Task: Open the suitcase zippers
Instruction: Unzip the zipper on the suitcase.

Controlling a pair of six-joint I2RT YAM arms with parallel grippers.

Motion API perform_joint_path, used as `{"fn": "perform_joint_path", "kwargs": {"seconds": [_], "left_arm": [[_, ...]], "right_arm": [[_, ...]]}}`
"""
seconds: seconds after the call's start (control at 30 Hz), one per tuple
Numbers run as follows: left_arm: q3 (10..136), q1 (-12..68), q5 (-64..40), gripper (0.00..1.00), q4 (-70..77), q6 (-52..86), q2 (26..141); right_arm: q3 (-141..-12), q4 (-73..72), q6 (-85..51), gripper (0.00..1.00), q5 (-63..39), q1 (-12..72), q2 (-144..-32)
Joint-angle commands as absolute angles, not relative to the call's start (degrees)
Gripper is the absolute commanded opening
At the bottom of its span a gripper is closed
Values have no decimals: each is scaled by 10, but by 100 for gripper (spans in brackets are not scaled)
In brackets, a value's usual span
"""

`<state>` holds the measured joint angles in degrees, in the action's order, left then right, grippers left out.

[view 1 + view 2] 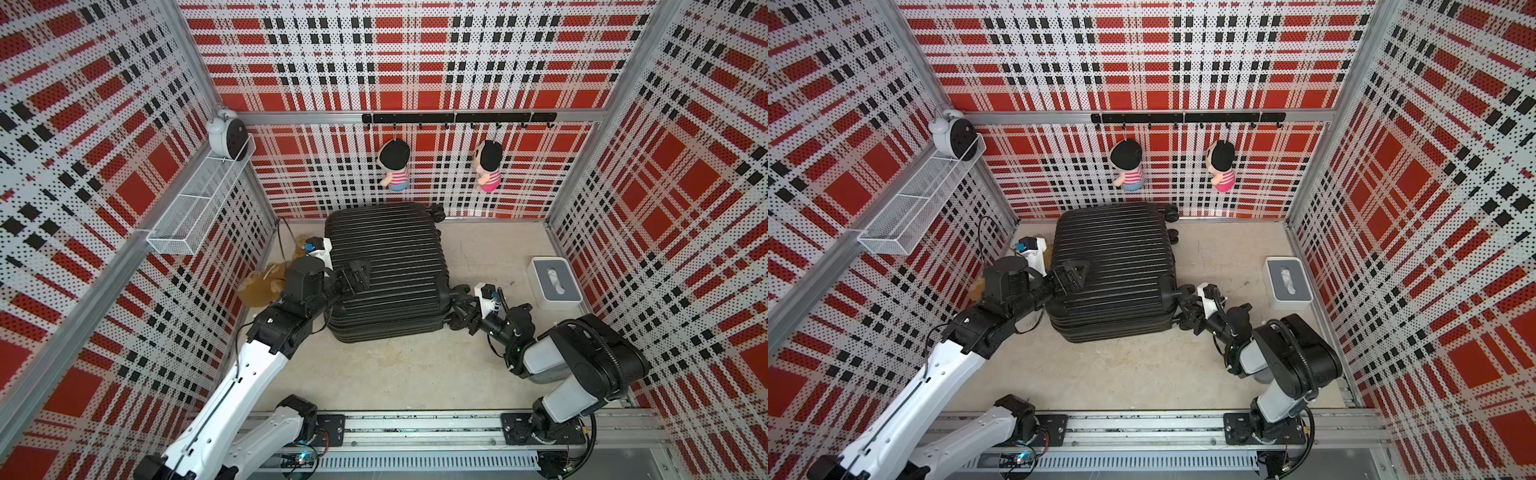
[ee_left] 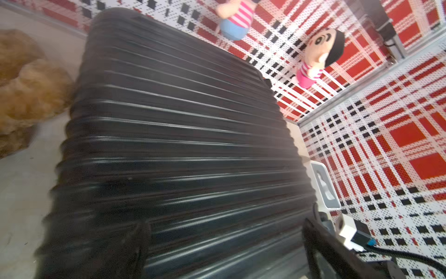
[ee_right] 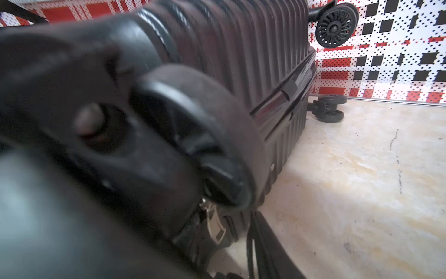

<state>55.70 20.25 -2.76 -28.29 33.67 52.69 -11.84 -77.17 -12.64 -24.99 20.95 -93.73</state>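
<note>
left tool wide open, empty over the suitcase; right tool, can't tell. I'd pinch the zipper pull squarely.

Both top views look steeply down from high over the front rail. They sit far enough back that I get the whole desk and the suitcase, and they share nearly the entire scene, shifted slightly sideways. My left wrist camera hangs close above the suitcase's ribbed lid, facing across it toward the back wall. It catches a hanging doll and the tissue box, which both top views also show. My right wrist camera sits low by the desk, nearly against a spinner wheel, looking along the case's side toward the far wheels.
</note>
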Motion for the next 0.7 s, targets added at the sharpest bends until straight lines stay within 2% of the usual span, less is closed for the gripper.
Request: {"fn": "perform_joint_path", "kwargs": {"seconds": [0.0, 0.33, 0.67], "left_arm": [[530, 163, -57, 99, -296, 338, 515], [457, 87, -132, 99, -236, 359, 498], [445, 83, -142, 99, -223, 361, 504]], "right_arm": [[-124, -831, -106, 36, -237, 216, -961], [-126, -879, -81, 32, -224, 239, -1003], [-127, -887, -60, 19, -223, 251, -1012]]}}
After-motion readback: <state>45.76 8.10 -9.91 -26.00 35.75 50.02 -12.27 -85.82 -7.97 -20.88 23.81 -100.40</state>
